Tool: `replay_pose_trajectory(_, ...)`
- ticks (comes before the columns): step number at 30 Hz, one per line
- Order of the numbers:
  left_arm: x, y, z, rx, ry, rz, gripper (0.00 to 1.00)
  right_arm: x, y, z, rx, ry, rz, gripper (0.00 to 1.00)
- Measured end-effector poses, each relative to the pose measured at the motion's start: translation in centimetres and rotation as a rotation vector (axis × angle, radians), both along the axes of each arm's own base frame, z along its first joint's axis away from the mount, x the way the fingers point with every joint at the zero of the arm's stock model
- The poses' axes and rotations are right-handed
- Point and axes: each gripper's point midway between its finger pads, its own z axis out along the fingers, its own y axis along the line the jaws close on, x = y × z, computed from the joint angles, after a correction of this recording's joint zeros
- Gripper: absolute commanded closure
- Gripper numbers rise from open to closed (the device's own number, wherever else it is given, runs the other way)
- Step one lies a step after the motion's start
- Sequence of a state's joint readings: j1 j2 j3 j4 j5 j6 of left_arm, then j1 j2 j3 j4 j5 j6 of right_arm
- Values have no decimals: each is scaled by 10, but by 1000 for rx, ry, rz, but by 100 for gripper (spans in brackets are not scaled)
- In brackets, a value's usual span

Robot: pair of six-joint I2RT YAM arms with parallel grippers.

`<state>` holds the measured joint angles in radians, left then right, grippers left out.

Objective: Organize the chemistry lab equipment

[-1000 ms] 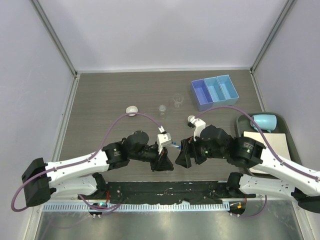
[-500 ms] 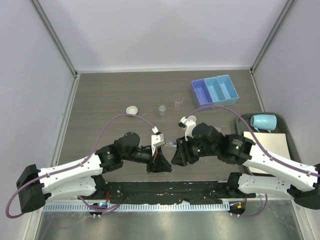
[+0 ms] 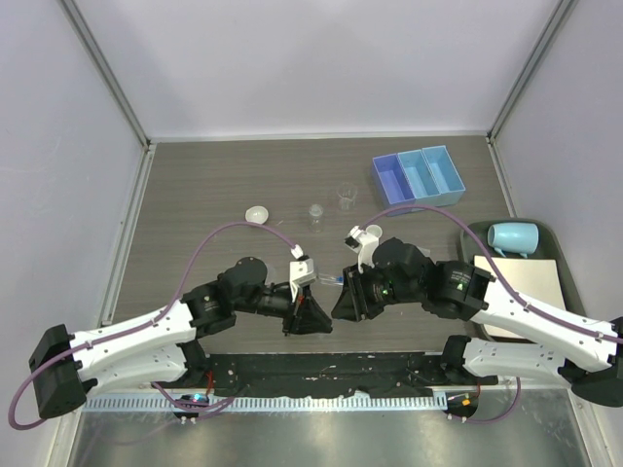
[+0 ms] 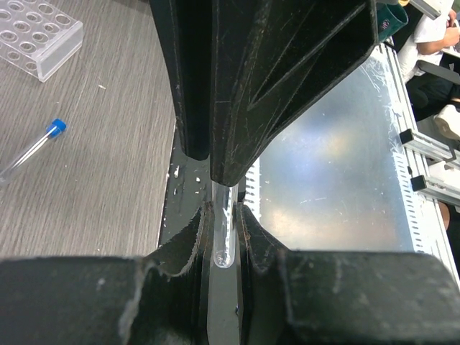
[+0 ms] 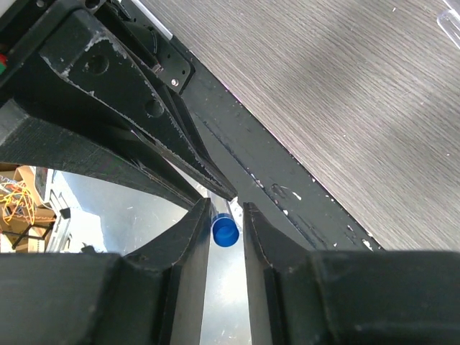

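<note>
A small clear blue-capped tube hangs over the near table edge, held between both grippers. My left gripper is shut on its clear round-bottomed end. My right gripper faces it and is closed around the blue cap. In the top view the two grippers meet tip to tip, left gripper and right gripper. A second blue-capped tube lies loose on the table near the clear tube rack. Two tiny beakers, two white dishes and the blue three-compartment tray stand farther back.
A pale blue mug lies on the dark green tray with a white sheet at the right. A black strip and a metal ledge run along the near edge under the grippers. Grey walls close in the sides and back.
My right gripper's jaws have closed in from wide open onto the tube's cap. Both arms have shifted slightly left, and the left gripper has kept its grip.
</note>
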<state>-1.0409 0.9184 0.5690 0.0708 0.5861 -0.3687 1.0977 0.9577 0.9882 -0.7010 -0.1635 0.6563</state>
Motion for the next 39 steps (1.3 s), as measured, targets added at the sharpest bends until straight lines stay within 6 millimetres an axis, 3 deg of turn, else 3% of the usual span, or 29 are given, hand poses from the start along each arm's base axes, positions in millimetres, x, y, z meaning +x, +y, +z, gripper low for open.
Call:
replay_pose_trajectory(6, 3, 0, 0, -1, -1, 11, 83, 0, 1, 3, 14, 0, -2, 94)
replay_pose_trajectory(7, 4, 1, 0, -1, -1, 12, 72, 0, 1, 3, 16, 2, -3, 96)
replay_pose_trajectory(8, 4, 0, 0, -2, -1, 13, 68, 0, 1, 3, 16, 2, -3, 99)
replay_pose_trajectory(12, 11, 1, -2, 10, 10, 60, 63, 0, 1, 3, 15, -1, -6, 99)
replay_pose_trajectory(15, 16, 1, -3, 18, 11, 87, 50, 3, 0, 3, 10, -9, -19, 99)
replay_pose_trajectory(17, 21, 2, -5, 26, 15, 118, 39, 7, -2, 1, -3, -21, -38, 99)
replay_pose_trajectory(18, 23, 2, -5, 31, 18, 128, 1, 9, -4, -1, -16, -27, -52, 99)
replay_pose_trajectory(22, 35, 5, -2, 65, 36, 212, 0, 24, -17, -7, -83, -73, -137, 99)
replay_pose_trajectory(26, 58, 10, 15, 100, 37, 363, 0, 49, -36, -8, -173, -156, -264, 99)
replay_pose_trajectory(30, 78, 27, 21, 146, 53, 534, 0, 77, -58, -9, -259, -241, -410, 99)
replay_pose_trajectory(39, 89, 72, 17, 241, 72, 740, 0, 159, -145, -16, -408, -264, -826, 99)
